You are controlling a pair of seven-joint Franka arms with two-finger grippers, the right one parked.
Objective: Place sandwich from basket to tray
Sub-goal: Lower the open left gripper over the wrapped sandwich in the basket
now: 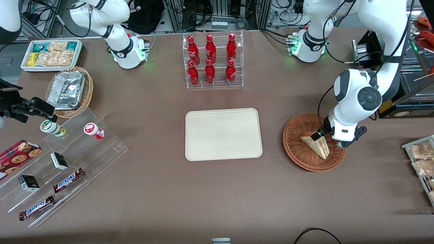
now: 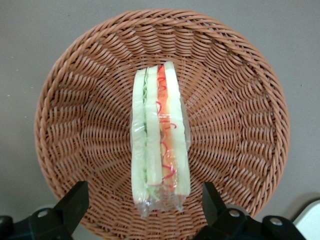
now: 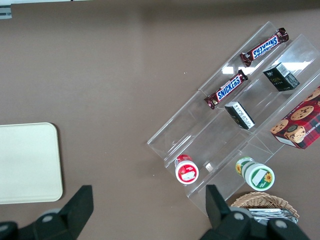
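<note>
The sandwich (image 1: 317,145), a clear-wrapped bread wedge with pink-red and green filling, lies in the reddish-brown wicker basket (image 1: 295,149) toward the working arm's end of the table. My left gripper (image 1: 330,139) hangs just above the basket, open, over the sandwich's end. In the left wrist view the sandwich (image 2: 160,135) stands on its edge in the middle of the basket (image 2: 235,125). The gripper (image 2: 144,197) straddles the wrapped end, with a black finger (image 2: 75,200) off each side and a gap to the wrap on both. The cream tray (image 1: 223,134) lies bare at the table's middle, beside the basket.
A clear rack of red bottles (image 1: 213,61) stands farther from the camera than the tray. A stepped acrylic shelf (image 1: 64,159) with snacks, a tan basket holding a foil tray (image 1: 69,89) and a white snack bin (image 1: 51,54) sit at the parked arm's end. Snack packets (image 1: 422,159) lie near the working arm's table edge.
</note>
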